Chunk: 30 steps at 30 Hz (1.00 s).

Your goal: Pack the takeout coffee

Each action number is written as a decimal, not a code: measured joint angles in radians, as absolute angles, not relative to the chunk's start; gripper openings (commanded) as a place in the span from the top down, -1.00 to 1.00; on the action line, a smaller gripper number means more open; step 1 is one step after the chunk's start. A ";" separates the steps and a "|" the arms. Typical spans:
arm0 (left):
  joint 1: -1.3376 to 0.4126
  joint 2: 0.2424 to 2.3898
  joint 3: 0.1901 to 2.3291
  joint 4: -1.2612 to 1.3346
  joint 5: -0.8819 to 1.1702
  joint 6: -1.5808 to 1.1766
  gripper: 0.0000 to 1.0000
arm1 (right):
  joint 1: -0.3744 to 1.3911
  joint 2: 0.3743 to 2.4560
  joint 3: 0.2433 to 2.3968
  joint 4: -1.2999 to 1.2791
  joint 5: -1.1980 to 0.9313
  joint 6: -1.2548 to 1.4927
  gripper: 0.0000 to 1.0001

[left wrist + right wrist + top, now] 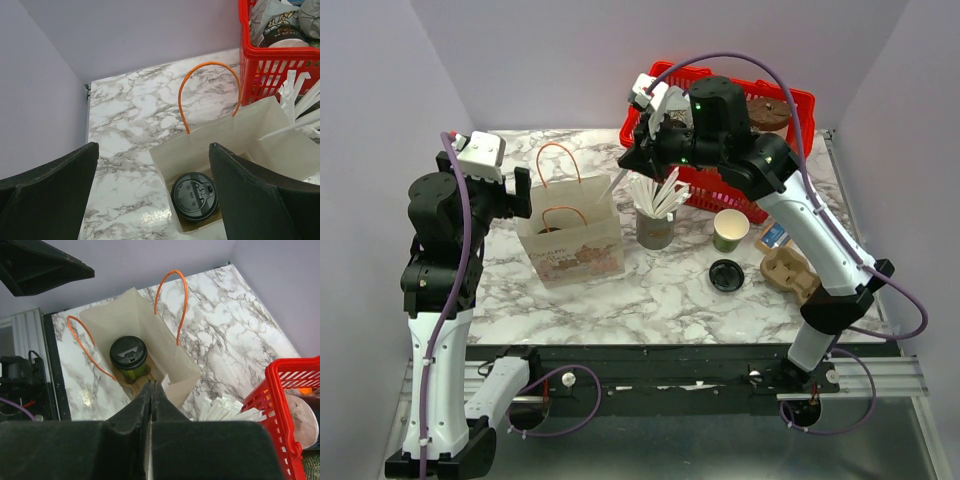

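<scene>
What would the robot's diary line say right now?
coffee: dark-green paper cup with black plastic lid upright inside white paper bag | left gripper: open, near bag | right gripper: shut on thin white stick

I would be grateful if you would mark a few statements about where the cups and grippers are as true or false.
1. The takeout coffee stands inside the paper bag. True.
2. The left gripper is shut. False: it is wide open and empty, above the bag.
3. The lidless green cup lies on its side. False: it stands upright on the table, near a loose black lid.
4. The grey cup of white sticks stands between the bag and the lidless green cup. True.
5. The right gripper is open. False: its jaws are shut, seemingly on a thin white stick.
</scene>
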State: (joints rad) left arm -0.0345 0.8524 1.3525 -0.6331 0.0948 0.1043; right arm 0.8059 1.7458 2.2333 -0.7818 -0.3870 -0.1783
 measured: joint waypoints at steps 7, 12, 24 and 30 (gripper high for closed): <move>-0.034 0.852 1.345 -0.633 0.099 0.105 -0.97 | 0.812 1.764 2.224 -0.788 -0.365 -0.187 0.03; -0.034 0.852 1.345 -0.633 0.099 0.108 -0.97 | 0.812 1.764 2.234 -0.787 -0.349 -0.199 -0.04; -0.025 0.869 1.345 -0.627 0.060 0.090 -0.97 | 0.730 1.523 1.919 -0.780 -0.194 -0.293 -1.00; -0.015 0.920 1.345 -0.622 0.035 0.065 -0.97 | 0.538 1.473 1.843 -0.740 -0.037 -0.234 -1.00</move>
